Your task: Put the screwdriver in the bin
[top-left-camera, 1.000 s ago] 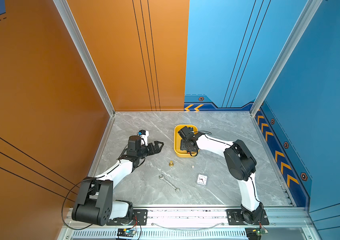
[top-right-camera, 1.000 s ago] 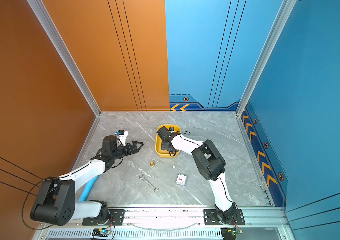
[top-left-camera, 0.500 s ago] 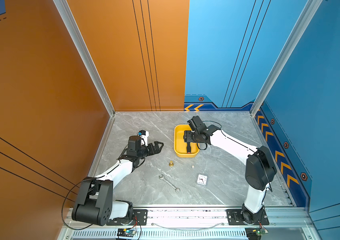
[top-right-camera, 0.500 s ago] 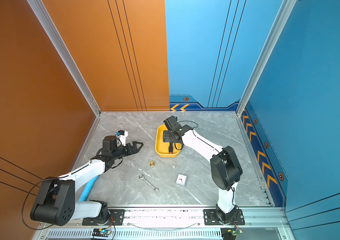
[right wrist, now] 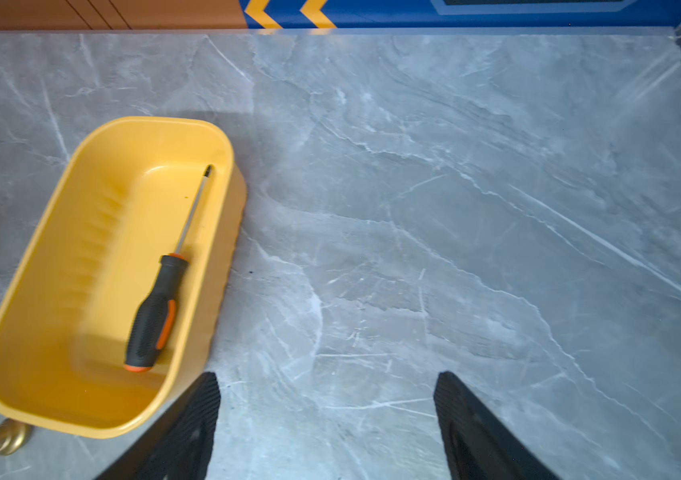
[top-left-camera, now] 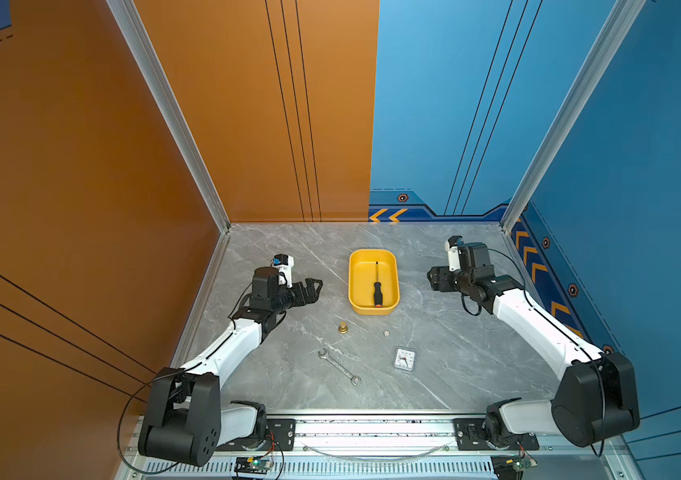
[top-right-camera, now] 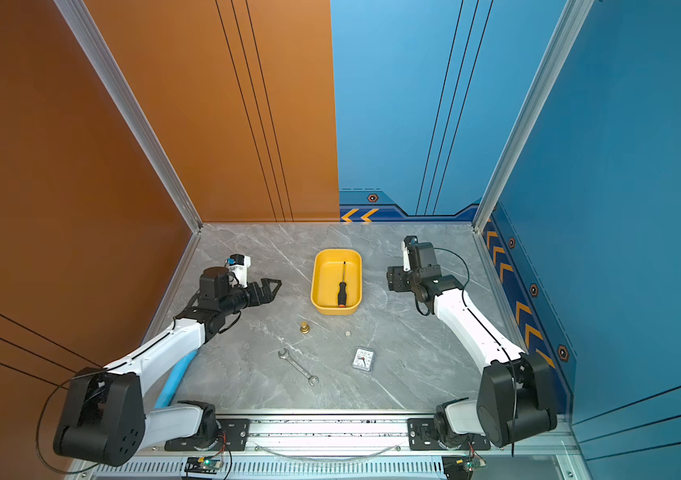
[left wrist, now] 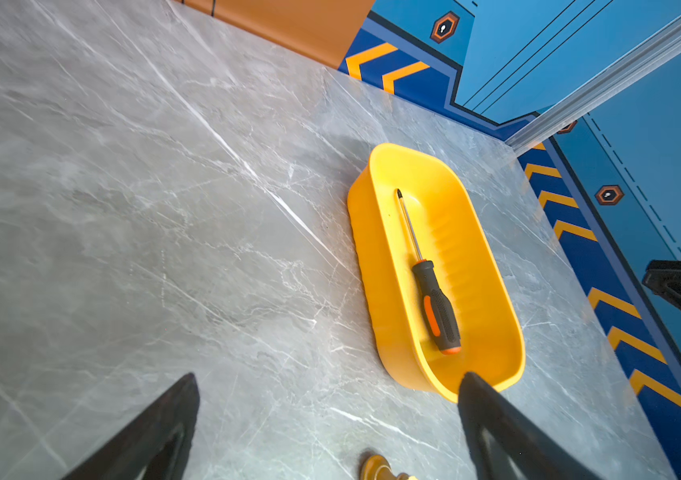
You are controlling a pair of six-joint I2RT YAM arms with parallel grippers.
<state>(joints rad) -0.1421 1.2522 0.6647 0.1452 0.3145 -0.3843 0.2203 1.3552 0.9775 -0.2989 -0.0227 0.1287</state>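
Now that the screwdriver lies flat in the bin, tip toward the far wall, nothing grips it. The right claw has pulled away to the right, its jaws apart and empty. The left claw waits left of the bin, also apart. The task looks done.

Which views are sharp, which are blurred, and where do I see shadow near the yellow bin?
Both top views: sharp, evenly lit. Left wrist view: bin and screwdriver crisp, a soft shadow on the table beyond the bin, left gripper out of focus. Right wrist view: the bin's ribbed wall is smeared, probably motion blur.
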